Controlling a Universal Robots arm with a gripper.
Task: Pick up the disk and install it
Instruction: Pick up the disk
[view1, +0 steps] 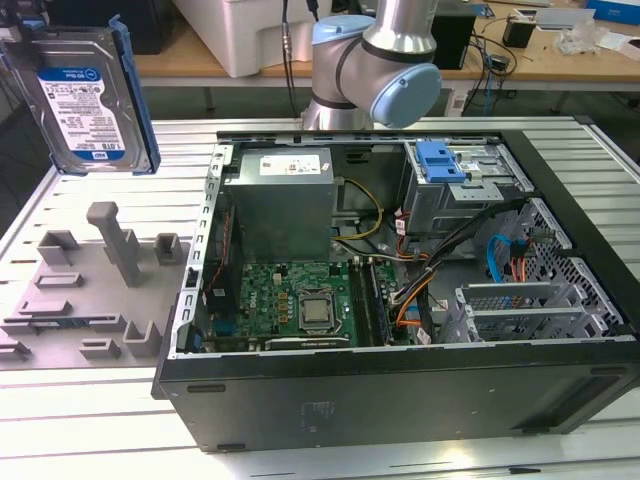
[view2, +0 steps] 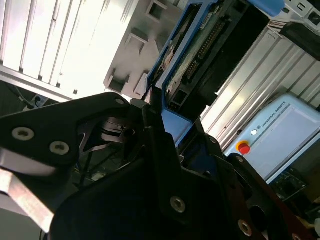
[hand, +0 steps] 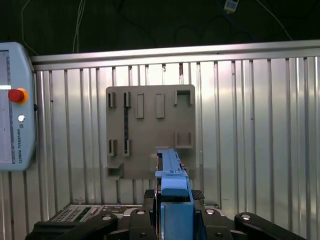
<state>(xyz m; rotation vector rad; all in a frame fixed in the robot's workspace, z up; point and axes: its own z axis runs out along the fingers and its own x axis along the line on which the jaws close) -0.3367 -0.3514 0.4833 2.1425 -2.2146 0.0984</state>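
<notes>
While gripped between the fingers, held up clear of the surface: the disk, upright in the exterior view, blue-and-white label toward the camera, blue carrier frame along one long edge; fingers drawn in narrow and clamped on it, one against either side, touching it in both wrist views. Seen edge-on in the first wrist view; blue end of the disk jutting out past the fingertips, dark finger bodies pressed close on both sides. Seen from its other face in the second wrist view; bare circuit board and connector row of the disk reaching away from the fingers, blue frame running back into the grip.

Beyond the fingers and under the held disk, a grey fixture plate with upright pegs and slots, flat on the ribbed metal surface; apart from the disk.

Farther from the fingers, toward the exterior view's right, an open computer case on the same surface; inside it a motherboard, a grey power-supply box and a blue-tabbed drive bay; all well apart from the disk. Behind the case, the arm's grey and pale-blue joint.

Beside the fixture plate in the first wrist view, a teach pendant with a red button, lying on the surface, away from the fingers.
</notes>
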